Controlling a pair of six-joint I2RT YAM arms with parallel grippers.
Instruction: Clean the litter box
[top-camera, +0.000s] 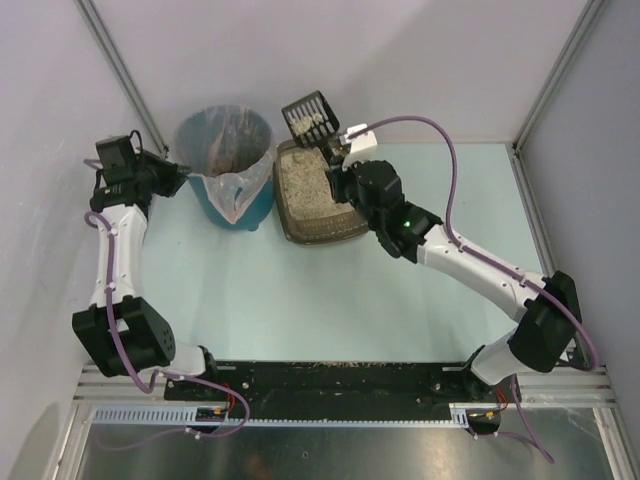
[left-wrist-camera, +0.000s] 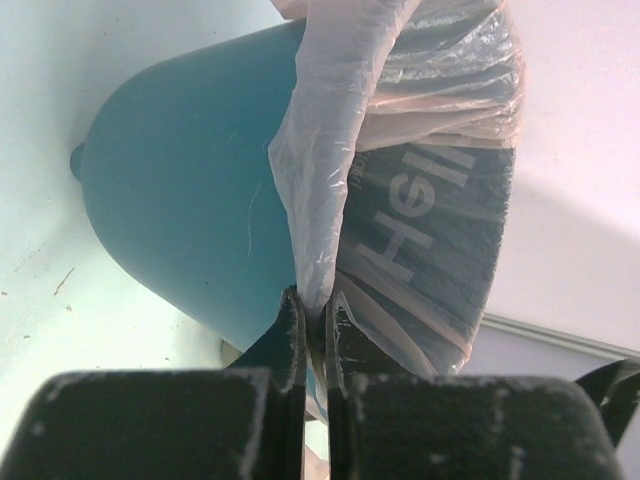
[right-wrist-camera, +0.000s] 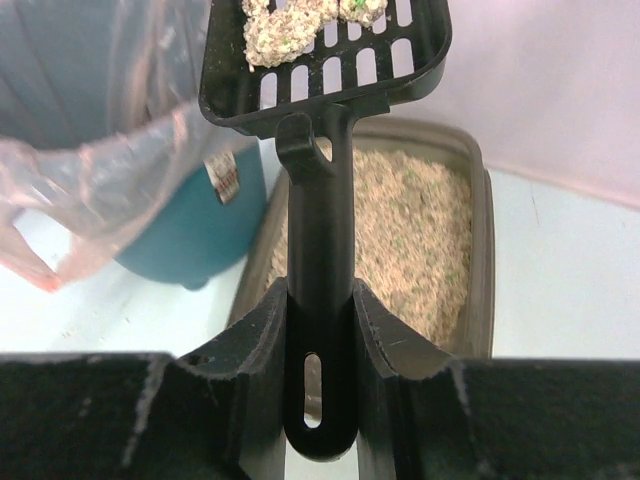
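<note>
In the top view the right arm (top-camera: 375, 195) covers the far right corner of the litter box (top-camera: 320, 240), and what lies inside the teal bin (top-camera: 258, 205) is too dim to tell. From the right wrist, the scoop (right-wrist-camera: 320, 190) and its clumps (right-wrist-camera: 280, 35) run off the top edge, and its handle hides the box's middle. From the left wrist, the liner (left-wrist-camera: 330, 130) covers part of the bin's lettering (left-wrist-camera: 388, 240)

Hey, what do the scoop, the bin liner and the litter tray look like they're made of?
The scoop looks like black moulded plastic, matte, with clean-cut slots. The bin liner is thin clear plastic film, glossy, crinkled and see-through. The litter tray is probably hard grey-brown plastic, with a smooth dull rim and rounded corners.
</note>
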